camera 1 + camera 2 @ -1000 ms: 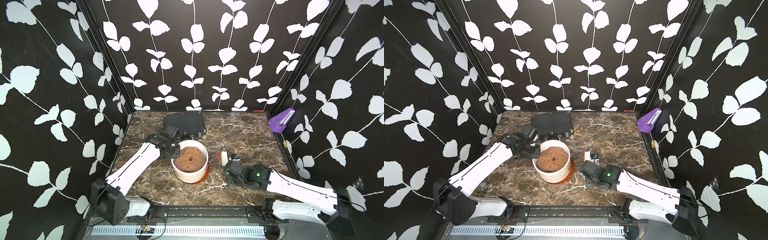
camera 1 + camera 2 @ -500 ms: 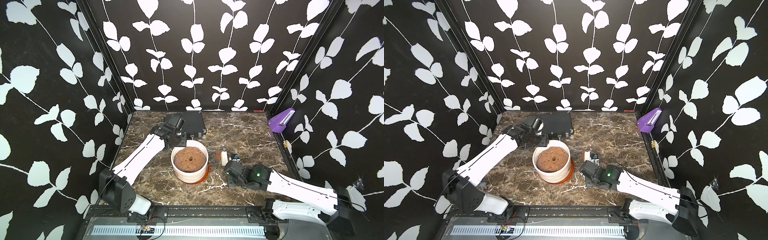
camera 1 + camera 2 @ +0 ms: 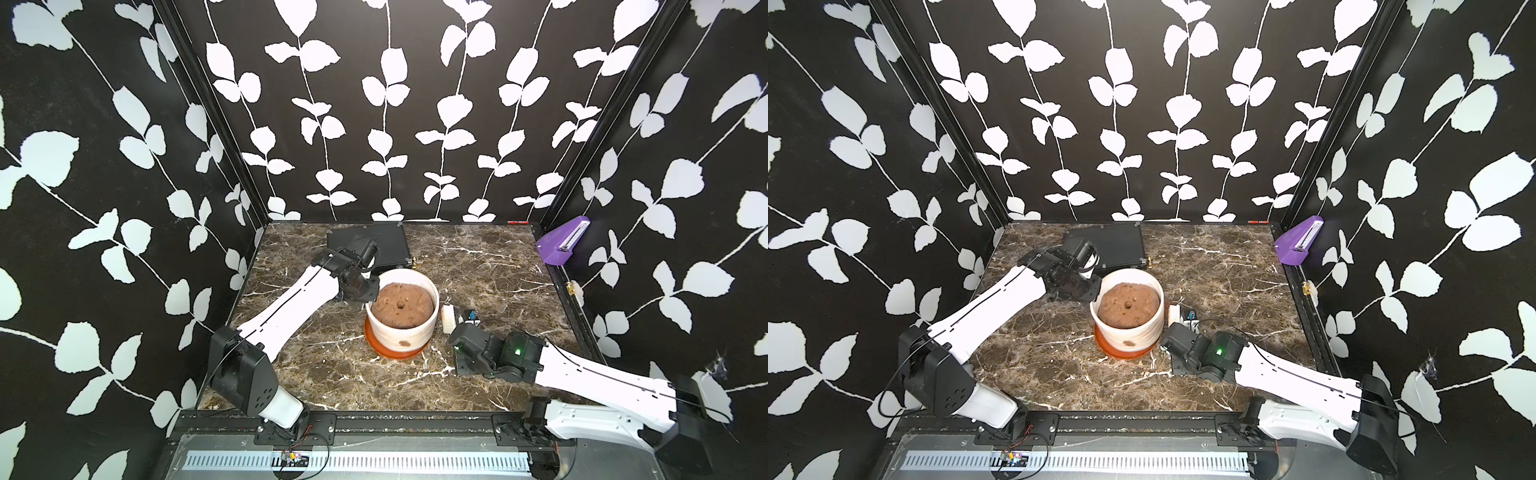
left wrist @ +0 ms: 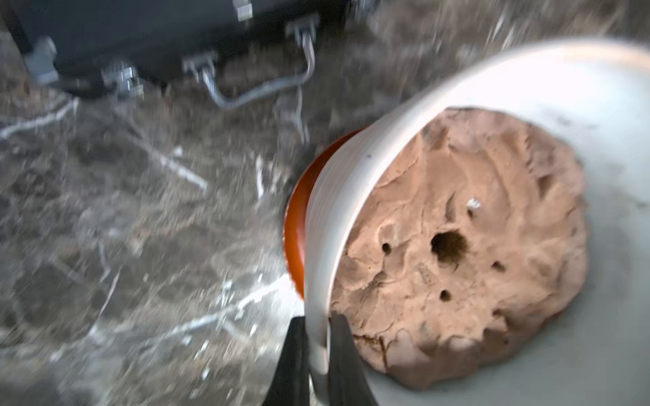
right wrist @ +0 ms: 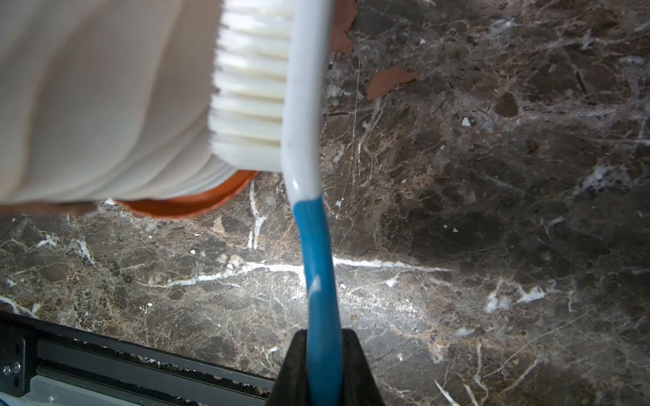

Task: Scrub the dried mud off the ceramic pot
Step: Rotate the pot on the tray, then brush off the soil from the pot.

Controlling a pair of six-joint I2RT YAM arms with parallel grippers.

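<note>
Bracing the ceramic pot [image 3: 386, 332] at desk [image 3: 478, 266] centre: my left jaws clamped on its 9 o'clock rim, right jaws clamped on the scrub brush [image 5: 309, 225], bristles [image 5: 249, 88] at its 3 o'clock wall. A dried mud [image 3: 404, 343] blotch shows at 6 o'clock; scrubbing unfinished, I judge.

A lab test booth: leaf-print walls [image 3: 374, 124] box in a marble-look tabletop [image 3: 478, 266] fronted by a metal mounting rail [image 3: 415, 420]

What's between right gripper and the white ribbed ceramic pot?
Only the blue-handled white brush the right gripper holds, bristles at the pot wall; right wrist view.
</note>
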